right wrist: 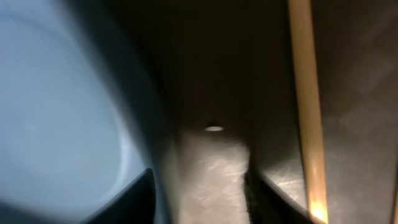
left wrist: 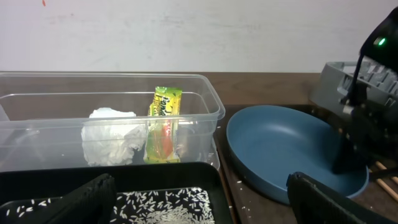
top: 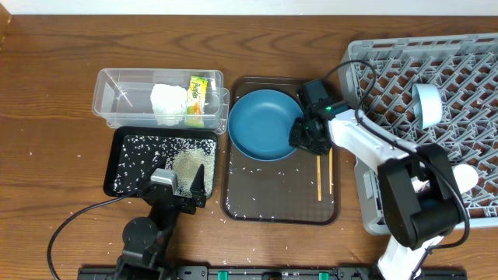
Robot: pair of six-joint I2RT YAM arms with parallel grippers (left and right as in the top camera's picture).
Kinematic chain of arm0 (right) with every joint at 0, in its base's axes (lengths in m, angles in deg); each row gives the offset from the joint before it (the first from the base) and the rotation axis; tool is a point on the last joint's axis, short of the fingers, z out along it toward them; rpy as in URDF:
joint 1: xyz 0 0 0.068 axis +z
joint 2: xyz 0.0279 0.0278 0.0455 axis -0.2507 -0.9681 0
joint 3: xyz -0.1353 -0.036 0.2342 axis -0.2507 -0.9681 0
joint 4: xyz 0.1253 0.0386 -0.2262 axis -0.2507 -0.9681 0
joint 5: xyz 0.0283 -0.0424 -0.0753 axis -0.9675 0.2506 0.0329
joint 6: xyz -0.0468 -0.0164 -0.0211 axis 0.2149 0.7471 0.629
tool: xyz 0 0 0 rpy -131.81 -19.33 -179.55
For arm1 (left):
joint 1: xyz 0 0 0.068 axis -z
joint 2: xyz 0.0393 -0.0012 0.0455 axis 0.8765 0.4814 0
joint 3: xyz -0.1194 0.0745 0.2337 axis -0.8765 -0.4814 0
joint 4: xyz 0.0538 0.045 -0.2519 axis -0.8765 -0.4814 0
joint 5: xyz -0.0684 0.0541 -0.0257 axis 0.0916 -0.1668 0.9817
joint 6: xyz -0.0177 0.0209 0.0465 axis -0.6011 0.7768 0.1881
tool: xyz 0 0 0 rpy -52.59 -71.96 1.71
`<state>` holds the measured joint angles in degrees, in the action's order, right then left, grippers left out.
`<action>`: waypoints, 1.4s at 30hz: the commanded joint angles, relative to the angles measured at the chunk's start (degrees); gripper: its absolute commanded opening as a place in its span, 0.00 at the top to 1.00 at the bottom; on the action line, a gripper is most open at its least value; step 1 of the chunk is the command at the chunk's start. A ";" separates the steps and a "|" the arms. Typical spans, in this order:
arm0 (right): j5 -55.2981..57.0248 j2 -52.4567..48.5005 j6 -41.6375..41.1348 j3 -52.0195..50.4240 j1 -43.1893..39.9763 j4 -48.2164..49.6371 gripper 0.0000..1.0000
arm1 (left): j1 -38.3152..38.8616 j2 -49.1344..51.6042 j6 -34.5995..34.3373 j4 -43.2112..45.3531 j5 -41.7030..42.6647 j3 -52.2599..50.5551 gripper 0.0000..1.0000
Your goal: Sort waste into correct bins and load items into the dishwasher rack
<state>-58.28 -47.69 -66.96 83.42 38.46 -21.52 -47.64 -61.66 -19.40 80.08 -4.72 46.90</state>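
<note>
The large dark-blue bowl (top: 263, 123) sits at the back of the brown serving tray (top: 272, 204); it also shows in the left wrist view (left wrist: 283, 149). My right gripper (top: 302, 134) is open, its fingers (right wrist: 199, 190) straddling the bowl's right rim (right wrist: 56, 124). Two chopsticks (top: 324, 173) lie on the tray beside it, one close in the right wrist view (right wrist: 308, 112). My left gripper (top: 183, 183) is open and empty above the black tray (top: 124, 140) of rice (left wrist: 161, 205). The clear tub (top: 109, 85) holds the tissue (left wrist: 112, 134) and the wrapper (left wrist: 165, 124).
The grey dishwasher rack (top: 389, 58) stands at the right, with the pale-blue bowl (top: 426, 105) and a white cup (top: 464, 177) in it. Rice grains lie scattered on the table near the black tray and on the serving tray.
</note>
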 commanded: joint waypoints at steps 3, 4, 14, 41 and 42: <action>1.53 0.70 -0.90 -0.13 -0.50 0.61 0.99 | -0.28 -0.39 -0.52 -0.76 -0.09 -1.55 0.10; 1.49 1.53 0.15 -0.04 -0.87 0.59 0.99 | -0.28 -0.39 -0.52 -0.76 -0.07 -1.55 0.10; 24.96 24.22 16.83 0.15 -7.78 -2.99 0.99 | -0.28 -0.39 -0.52 -0.76 -0.07 -1.55 0.10; 82.99 22.05 76.41 0.13 -31.45 30.88 0.99 | -0.28 -0.39 -0.52 -0.76 -0.07 -1.55 0.10; 82.99 21.20 77.50 0.13 -31.69 31.43 0.99 | -0.28 -0.39 -0.52 -0.76 -0.09 -1.55 0.10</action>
<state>22.83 -25.09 4.75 83.26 7.91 8.86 -47.64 -61.66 -19.40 80.11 -4.72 46.90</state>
